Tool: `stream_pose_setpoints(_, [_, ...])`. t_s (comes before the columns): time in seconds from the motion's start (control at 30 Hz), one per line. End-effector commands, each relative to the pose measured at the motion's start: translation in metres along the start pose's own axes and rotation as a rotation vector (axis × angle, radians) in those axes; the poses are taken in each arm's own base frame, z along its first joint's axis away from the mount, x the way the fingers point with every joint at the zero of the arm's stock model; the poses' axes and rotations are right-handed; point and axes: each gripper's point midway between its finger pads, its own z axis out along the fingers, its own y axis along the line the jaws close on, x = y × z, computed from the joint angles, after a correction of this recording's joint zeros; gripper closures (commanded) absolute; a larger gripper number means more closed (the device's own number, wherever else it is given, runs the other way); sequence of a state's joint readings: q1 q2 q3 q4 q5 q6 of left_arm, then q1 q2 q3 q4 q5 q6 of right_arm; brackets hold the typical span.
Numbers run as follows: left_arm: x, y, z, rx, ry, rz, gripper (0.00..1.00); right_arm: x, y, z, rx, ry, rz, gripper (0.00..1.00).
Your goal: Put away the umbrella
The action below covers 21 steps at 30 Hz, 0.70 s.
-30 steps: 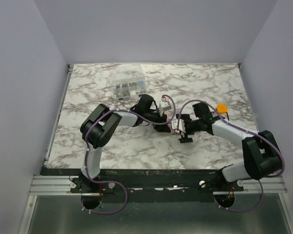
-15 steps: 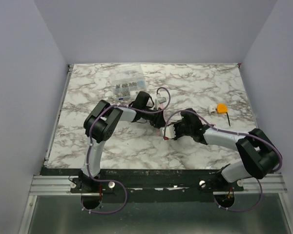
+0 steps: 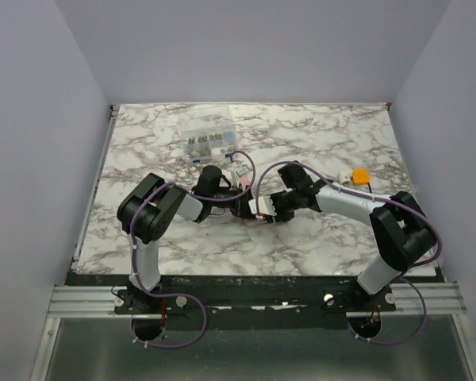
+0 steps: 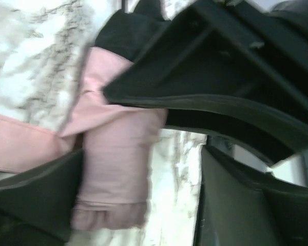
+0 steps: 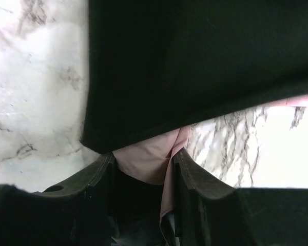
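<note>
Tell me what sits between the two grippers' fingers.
The rolled pink umbrella: in the top view, the left gripper and right gripper flank it.

Clear parts box [image 3: 209, 144] at the back, left of centre; orange object [image 3: 360, 175] right.

From above, you see only a pink sliver of the umbrella [image 3: 255, 220]; the left claw [image 3: 244, 209] and right claw [image 3: 268, 209] cover the rest. Both wrist views are blurred and mostly blocked at close range, but both show pink fabric between the fingers.
</note>
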State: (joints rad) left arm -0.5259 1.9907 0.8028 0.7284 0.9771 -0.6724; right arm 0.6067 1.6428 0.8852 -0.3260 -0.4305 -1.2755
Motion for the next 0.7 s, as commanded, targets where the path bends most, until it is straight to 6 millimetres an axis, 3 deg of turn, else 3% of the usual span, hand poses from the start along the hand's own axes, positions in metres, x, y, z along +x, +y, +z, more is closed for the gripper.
stream_pose_setpoints(0.0, [0.029,-0.003,-0.019,-0.051,-0.045,-0.011,0.01,0.032,0.155,-0.009,-0.540,0.113,0.353,0.88])
stream_pose_setpoints(0.13, [0.018,-0.013,-0.034,-0.095,-0.145,0.123,0.02,0.027,0.158,-0.011,-0.589,0.096,0.385,0.88])
stream_pose_setpoints(0.3, [0.013,-0.011,-0.053,-0.200,-0.227,0.263,0.02,0.025,0.163,-0.015,-0.641,0.094,0.405,0.88])
stream_pose_setpoints(0.53, [0.004,-0.022,-0.091,-0.305,-0.460,0.456,0.02,0.024,0.175,-0.021,-0.754,0.108,0.456,0.88])
stream_pose_setpoints(0.6, [0.002,-0.028,-0.099,-0.275,-0.538,0.471,0.01,0.022,0.178,-0.022,-0.803,0.116,0.489,0.88])
stream_pose_setpoints(0.67, [0.010,-0.039,-0.096,-0.170,-0.521,0.496,0.01,0.021,0.179,-0.022,-0.839,0.120,0.517,0.88])
